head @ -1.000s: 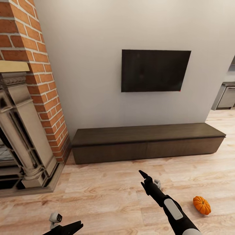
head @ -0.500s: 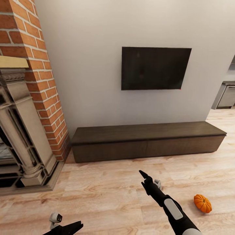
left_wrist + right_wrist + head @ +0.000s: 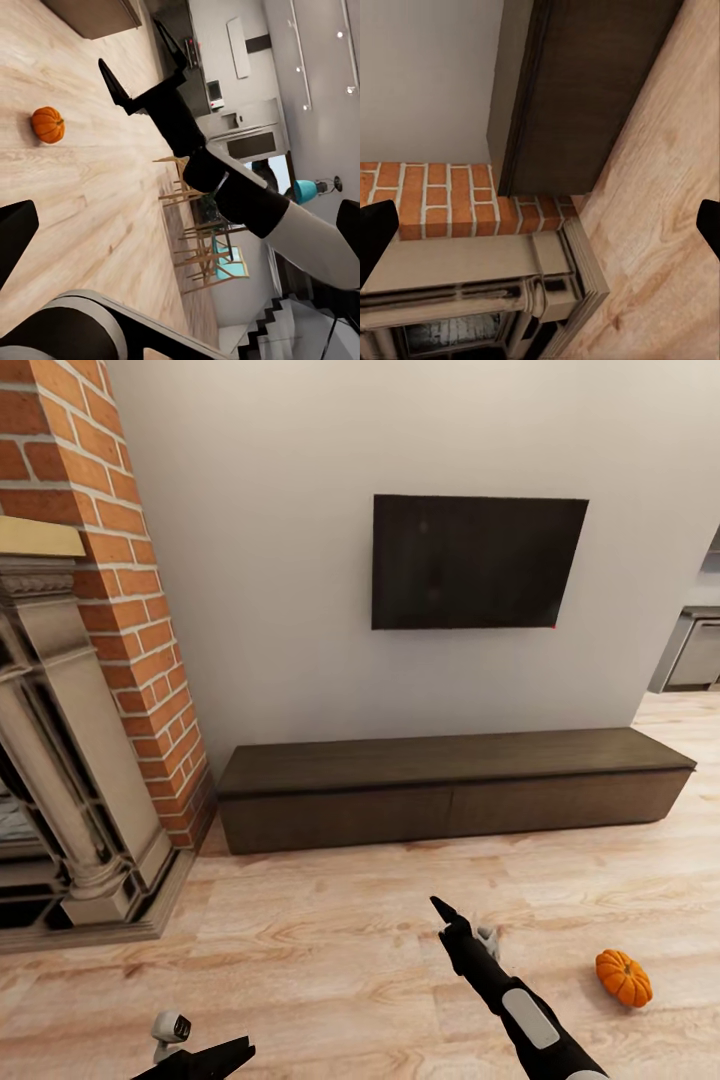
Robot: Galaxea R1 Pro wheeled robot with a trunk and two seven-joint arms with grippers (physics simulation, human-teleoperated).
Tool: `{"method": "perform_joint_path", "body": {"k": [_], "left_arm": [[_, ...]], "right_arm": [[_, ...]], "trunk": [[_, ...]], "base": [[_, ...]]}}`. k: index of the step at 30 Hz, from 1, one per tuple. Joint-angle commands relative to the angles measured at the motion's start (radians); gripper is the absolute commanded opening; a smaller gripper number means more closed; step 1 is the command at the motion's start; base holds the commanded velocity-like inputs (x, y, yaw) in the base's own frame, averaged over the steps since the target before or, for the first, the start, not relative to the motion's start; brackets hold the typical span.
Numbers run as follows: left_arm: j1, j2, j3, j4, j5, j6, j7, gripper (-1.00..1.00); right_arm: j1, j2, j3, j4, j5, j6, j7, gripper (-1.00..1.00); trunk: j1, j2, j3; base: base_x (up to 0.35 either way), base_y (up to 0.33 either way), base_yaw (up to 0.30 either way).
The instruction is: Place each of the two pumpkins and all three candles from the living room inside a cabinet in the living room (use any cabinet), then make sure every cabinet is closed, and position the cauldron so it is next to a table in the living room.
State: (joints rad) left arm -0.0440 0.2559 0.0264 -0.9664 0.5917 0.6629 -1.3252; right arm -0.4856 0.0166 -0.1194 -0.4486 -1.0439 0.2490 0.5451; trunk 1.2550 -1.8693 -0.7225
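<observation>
Cabinet (image 3: 450,790) flush against the wall, fronts shut. Pumpkin (image 3: 623,977) on bare floor (image 3: 330,950), well apart from it. Right gripper (image 3: 142,69) spread, empty; left gripper (image 3: 205,1060) probably spread too.

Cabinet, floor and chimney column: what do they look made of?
Cabinet: dark brown wood, matte, with faint grain on flat handleless fronts. Floor: light wood planks, slight sheen, with visible grain and seams. Column: red brick with pale mortar joints. All rendered, so judged by look only.
</observation>
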Motion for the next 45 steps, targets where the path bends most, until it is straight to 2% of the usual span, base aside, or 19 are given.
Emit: {"method": "perform_joint_path", "body": {"k": [1,4,7,17,23,26,37,43,45], "left_arm": [[0.000,0.000,0.000,0.000,0.003,0.011,-0.002,1.00],[0.000,0.000,0.000,0.000,0.003,0.011,-0.002,1.00],[0.000,0.000,0.000,0.000,0.003,0.011,-0.002,1.00],[0.000,-0.001,-0.002,0.006,0.002,0.011,-0.002,1.00],[0.000,-0.001,-0.002,0.007,0.002,0.010,-0.002,1.00],[0.000,-0.001,-0.002,0.007,0.002,0.010,-0.002,1.00],[-0.001,-0.002,-0.002,0.003,0.003,0.011,0.000,1.00],[-0.021,0.001,0.006,-0.056,0.035,0.025,-0.005,1.00],[-0.048,0.007,0.007,-0.069,0.074,0.028,-0.004,1.00]], "right_arm": [[-0.001,-0.004,-0.006,0.015,-0.011,0.016,0.034,1.00],[-0.001,-0.015,-0.008,0.054,-0.018,0.060,0.117,1.00],[-0.001,-0.019,-0.011,0.065,-0.021,0.085,0.140,1.00],[-0.001,-0.014,-0.017,0.065,-0.023,0.089,0.141,1.00],[-0.001,-0.010,-0.047,0.062,-0.104,0.079,0.141,1.00],[-0.001,-0.012,-0.051,0.062,-0.122,0.087,0.141,1.00],[-0.001,-0.012,-0.049,0.062,-0.128,0.097,0.139,1.00],[-0.001,-0.015,-0.048,0.062,-0.128,0.097,0.138,1.00],[-0.001,-0.016,-0.048,0.062,-0.128,0.096,0.138,1.00]], "trunk": [[0.004,-0.008,-0.004],[0.015,-0.029,-0.014],[0.027,-0.050,-0.023],[0.065,-0.120,-0.054],[0.088,-0.162,-0.073],[0.100,-0.183,-0.082],[0.142,-0.260,-0.117],[0.165,-0.302,-0.136],[0.172,-0.316,-0.142]], "base": [[0.000,0.000,0.000],[0.000,0.000,0.000],[0.000,0.000,0.000],[0.000,0.000,0.000],[0.000,0.000,0.000],[0.000,0.000,0.000],[0.000,0.000,0.000],[0.000,0.000,0.000],[0.000,0.000,0.000]]}}
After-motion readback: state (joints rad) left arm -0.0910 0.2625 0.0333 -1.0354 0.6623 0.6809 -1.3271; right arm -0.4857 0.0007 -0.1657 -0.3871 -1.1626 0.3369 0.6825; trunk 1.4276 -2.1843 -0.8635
